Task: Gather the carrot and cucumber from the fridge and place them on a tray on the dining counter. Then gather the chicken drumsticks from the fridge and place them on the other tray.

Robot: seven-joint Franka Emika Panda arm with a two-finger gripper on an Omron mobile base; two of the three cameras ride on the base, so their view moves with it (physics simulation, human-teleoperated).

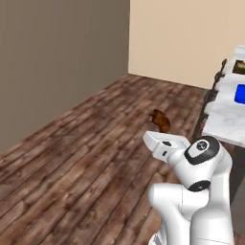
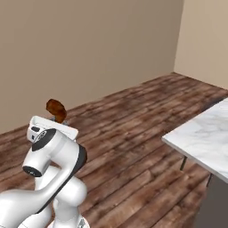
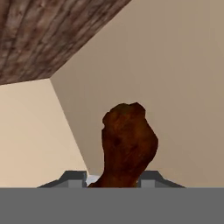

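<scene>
A brown chicken drumstick [image 3: 128, 140] stands up between my fingers, with my gripper [image 3: 113, 179] shut on its lower end. In the left base view the drumstick [image 1: 161, 120] sticks out of the gripper [image 1: 162, 132], held over the wooden floor, left of the dining counter [image 1: 225, 122]. From the right base the drumstick [image 2: 56, 108] and gripper [image 2: 58, 119] show at the left, well away from the marble counter [image 2: 202, 136]. The carrot, the cucumber and the fridge are out of view. I cannot make out a tray for certain.
A blue object [image 1: 240, 93] and a dark item [image 1: 239, 67] lie on the counter's far part. Dark stool frames [image 1: 211, 98] line the counter's left edge. Brown plank floor [image 1: 86, 158] stretches to bare beige walls [image 2: 89, 49].
</scene>
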